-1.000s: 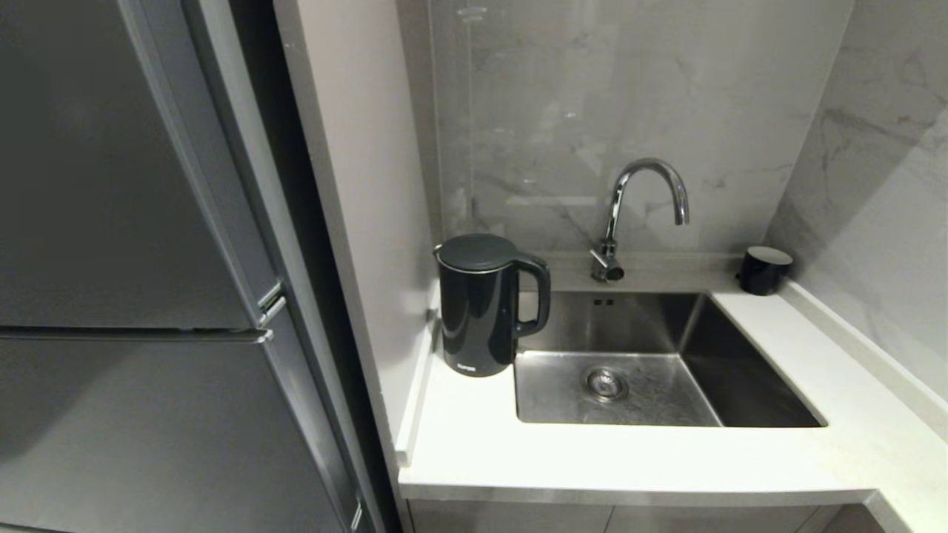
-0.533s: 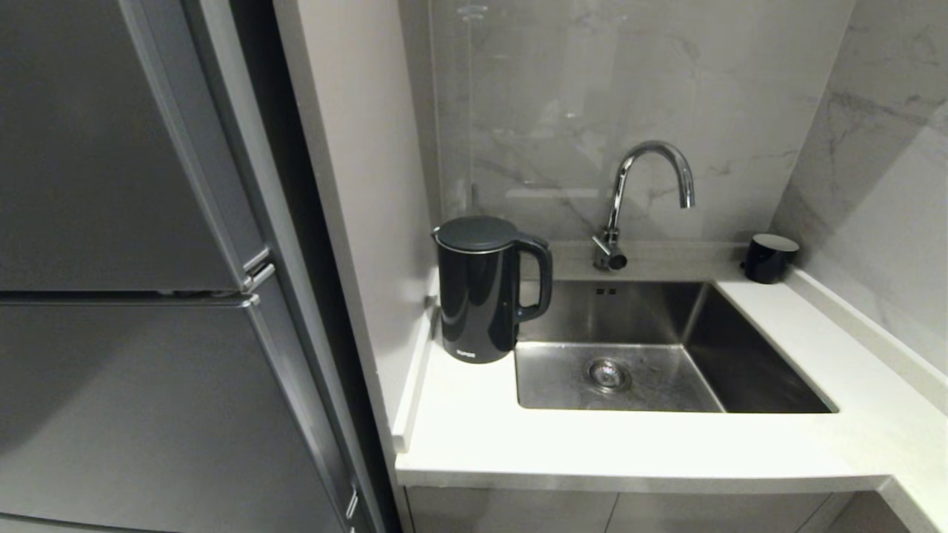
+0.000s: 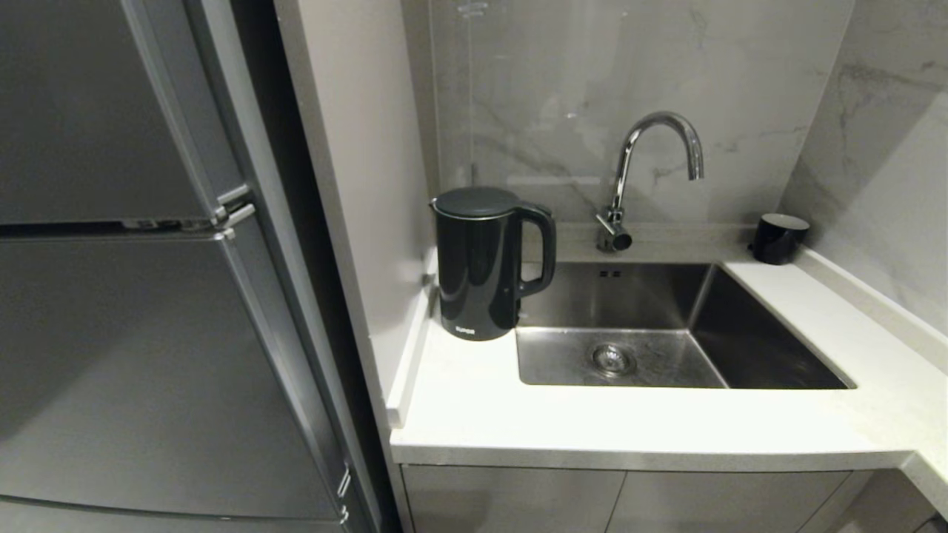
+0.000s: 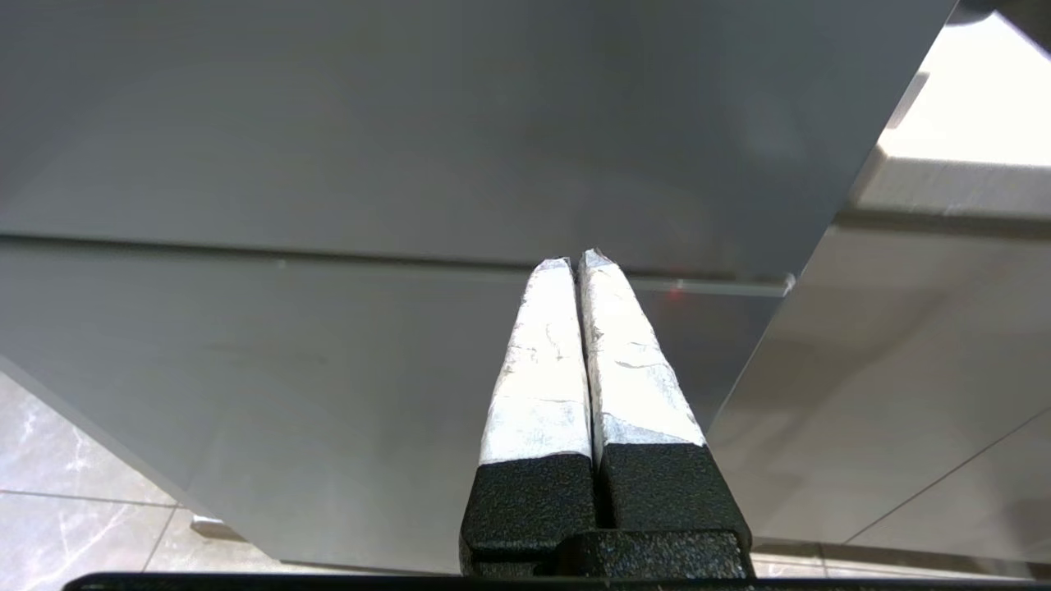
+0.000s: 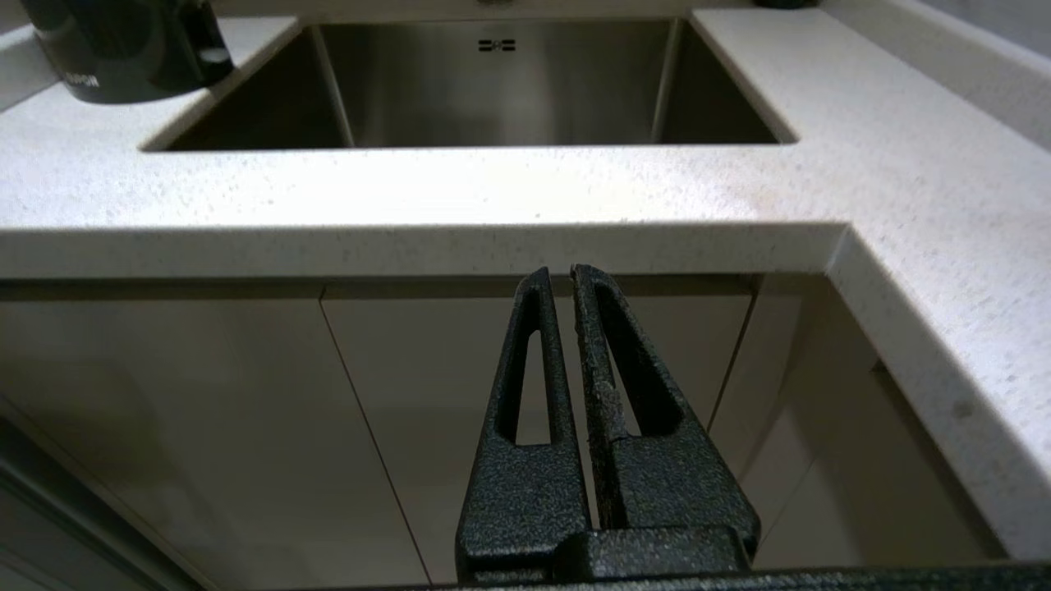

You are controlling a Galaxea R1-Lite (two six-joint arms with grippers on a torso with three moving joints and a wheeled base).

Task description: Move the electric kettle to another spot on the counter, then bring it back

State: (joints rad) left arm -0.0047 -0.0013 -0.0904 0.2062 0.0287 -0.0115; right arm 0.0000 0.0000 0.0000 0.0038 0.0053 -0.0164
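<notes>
In the right gripper's view: electric kettle [image 3: 478, 263], apparently.

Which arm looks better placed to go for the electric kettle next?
Probably the right. The right gripper, shut, faces the counter with the electric kettle in its view; the left gripper, shut, faces the refrigerator door.
</notes>
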